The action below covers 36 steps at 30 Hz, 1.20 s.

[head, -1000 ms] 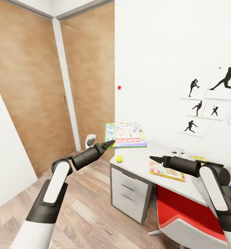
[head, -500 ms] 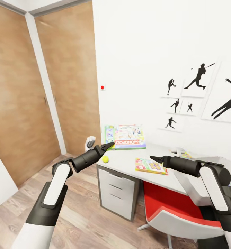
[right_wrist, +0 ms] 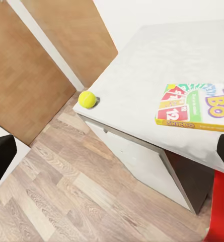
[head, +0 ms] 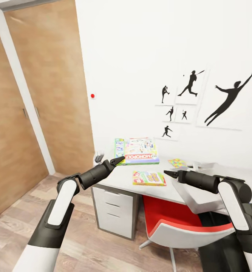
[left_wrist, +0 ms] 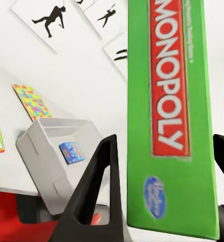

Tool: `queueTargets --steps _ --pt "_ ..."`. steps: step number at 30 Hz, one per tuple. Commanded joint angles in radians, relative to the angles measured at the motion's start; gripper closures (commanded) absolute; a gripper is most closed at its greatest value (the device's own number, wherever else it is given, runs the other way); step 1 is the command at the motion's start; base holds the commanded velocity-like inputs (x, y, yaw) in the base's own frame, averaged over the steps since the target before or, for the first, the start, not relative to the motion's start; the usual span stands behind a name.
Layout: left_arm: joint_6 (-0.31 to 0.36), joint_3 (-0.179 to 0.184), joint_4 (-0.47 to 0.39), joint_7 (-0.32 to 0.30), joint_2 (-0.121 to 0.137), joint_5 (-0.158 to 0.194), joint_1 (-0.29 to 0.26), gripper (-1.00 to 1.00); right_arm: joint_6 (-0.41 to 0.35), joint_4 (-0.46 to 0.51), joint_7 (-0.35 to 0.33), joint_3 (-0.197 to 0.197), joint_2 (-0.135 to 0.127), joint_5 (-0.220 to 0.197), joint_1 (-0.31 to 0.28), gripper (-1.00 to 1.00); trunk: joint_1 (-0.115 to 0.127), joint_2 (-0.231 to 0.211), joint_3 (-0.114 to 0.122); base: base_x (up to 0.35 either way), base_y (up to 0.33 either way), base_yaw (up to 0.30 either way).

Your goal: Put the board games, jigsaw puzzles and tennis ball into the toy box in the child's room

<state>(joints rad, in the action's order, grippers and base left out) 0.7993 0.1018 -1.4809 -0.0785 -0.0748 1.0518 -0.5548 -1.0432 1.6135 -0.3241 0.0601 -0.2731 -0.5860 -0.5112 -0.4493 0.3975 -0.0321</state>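
Left gripper [head: 120, 160] is clamped on the Monopoly box [head: 137, 151]: in the left wrist view the green edge of the box [left_wrist: 169, 116] runs lengthwise between the two fingers [left_wrist: 99, 186], the dark pad on one side and the other finger's tip showing at the far edge. In the head view the box is held with its printed face toward the camera, above the near-left end of the table [head: 160, 187], gripped at its left corner.

Right gripper [head: 169, 174] hovers above the table with nothing between the fingers; the head view shows them as a single closed point, while its wrist view catches only dark tips at opposite frame edges (so I cannot tell their state for sure).

Skip-Bo box [head: 149, 178] lies flat on the table, just left of the right gripper and apart from it. Same box in the right wrist view [right_wrist: 197, 106], near the table's front edge. Tennis ball [right_wrist: 87, 99] sits at the table corner, well apart from Skip-Bo.

Toy box [left_wrist: 56, 151] is on the table and has the small blue game [left_wrist: 71, 152] lying inside it. One jigsaw puzzle [head: 177, 163] lies flat on the table toward the wall, beside the toy box [head: 201, 189].

Red-seated chair [head: 178, 223] is tucked under the table.
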Motion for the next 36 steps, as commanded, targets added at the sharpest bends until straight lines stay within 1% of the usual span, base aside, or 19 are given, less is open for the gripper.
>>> queueTargets --steps 1,11,17,24,36 --pt "0.004 -0.001 0.000 -0.005 0.000 0.001 -0.001 1.00 -0.004 0.000 -0.010 0.001 0.000 0.009 -0.001 -1.00 -0.001 0.002 -0.002 0.000 0.000 -0.289" --pt "0.004 -0.003 0.002 -0.004 -0.001 0.002 -0.001 1.00 -0.004 0.000 -0.010 0.001 0.000 0.009 -0.001 -1.00 -0.001 0.002 -0.002 0.000 0.000 -0.286" --pt "0.004 -0.003 0.001 -0.006 0.000 0.004 -0.001 1.00 -0.004 0.000 -0.010 0.001 0.004 0.009 -0.001 -1.00 -0.001 0.002 -0.001 0.000 0.000 -0.210" --pt "0.004 -0.004 0.000 -0.006 0.000 0.004 -0.001 1.00 -0.004 0.000 -0.010 0.001 0.006 0.009 0.002 -1.00 -0.001 0.002 0.000 0.058 0.000 -0.049" --pt "0.004 -0.004 0.001 -0.006 0.000 0.003 -0.001 1.00 -0.004 0.000 -0.010 0.001 0.008 0.009 0.003 -1.00 -0.001 0.002 0.002 0.277 0.026 -0.040"
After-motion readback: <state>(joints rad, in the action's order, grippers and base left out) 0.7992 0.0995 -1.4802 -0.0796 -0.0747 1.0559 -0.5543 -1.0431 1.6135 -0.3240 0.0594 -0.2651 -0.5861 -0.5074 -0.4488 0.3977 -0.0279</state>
